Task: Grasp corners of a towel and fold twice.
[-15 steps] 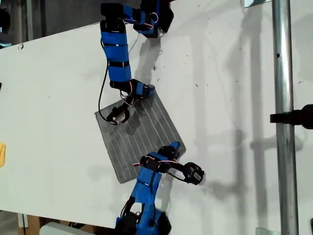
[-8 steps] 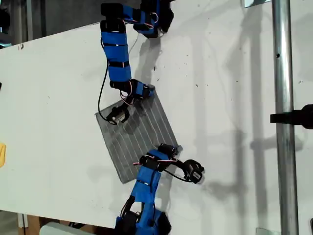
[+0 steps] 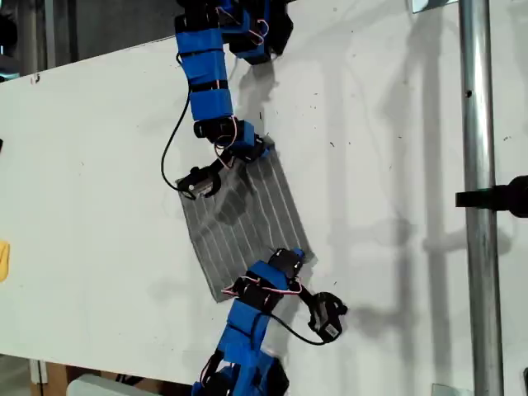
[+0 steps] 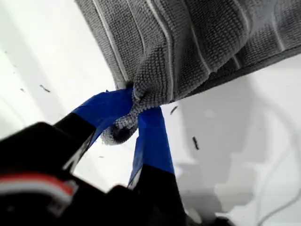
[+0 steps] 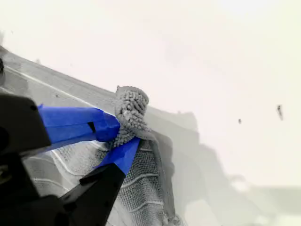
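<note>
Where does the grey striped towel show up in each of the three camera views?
Exterior view: the towel lies slanted on the white table, between the two blue arms.
First wrist view: it hangs across the picture, one corner pinched in my first gripper.
Second wrist view: it runs behind my second gripper, whose jaws pinch another bunched corner.
Shared landmark: the thin pale stripes on the cloth.

The first wrist view's edge is cutting off the towel [image 4: 197, 42]; blue fingers [image 4: 150, 136] are hiding its pinched corner [image 4: 123, 128].
</note>
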Controlling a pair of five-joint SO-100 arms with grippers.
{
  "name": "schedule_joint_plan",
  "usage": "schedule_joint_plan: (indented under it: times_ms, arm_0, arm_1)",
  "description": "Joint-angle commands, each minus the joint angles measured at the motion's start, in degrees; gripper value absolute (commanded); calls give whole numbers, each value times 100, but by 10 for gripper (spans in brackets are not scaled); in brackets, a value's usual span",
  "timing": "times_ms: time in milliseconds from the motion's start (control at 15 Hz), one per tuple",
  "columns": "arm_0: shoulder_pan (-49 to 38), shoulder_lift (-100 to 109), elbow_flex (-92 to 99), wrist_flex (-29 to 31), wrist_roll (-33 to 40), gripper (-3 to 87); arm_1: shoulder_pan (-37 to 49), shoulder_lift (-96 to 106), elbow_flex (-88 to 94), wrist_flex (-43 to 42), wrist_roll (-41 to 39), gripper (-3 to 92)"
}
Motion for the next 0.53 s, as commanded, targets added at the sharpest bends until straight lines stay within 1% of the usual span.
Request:
schedule_joint_plan:
  times_ms: [0,133,200,333,467]
  arm_0:
    - [624,782,-220,-62,-44,-29]
    - [870,1072,-167,-123,-281,-29]
    - [879,1143,-220,62,-387,-29]
    - [571,1529,-44,598,-510,-29]
    - [-44,2206,501,1011,-334,-29]
  arm_1:
    - [-888,721,-624,272,809,-2]
    - [-1195,703,-896,229,1151,-2]
    - [-1081,747,-905,202,1187,-2]
    - [-448,765,-879,202,870,-2]
    - [510,765,-756,79,255,-2]
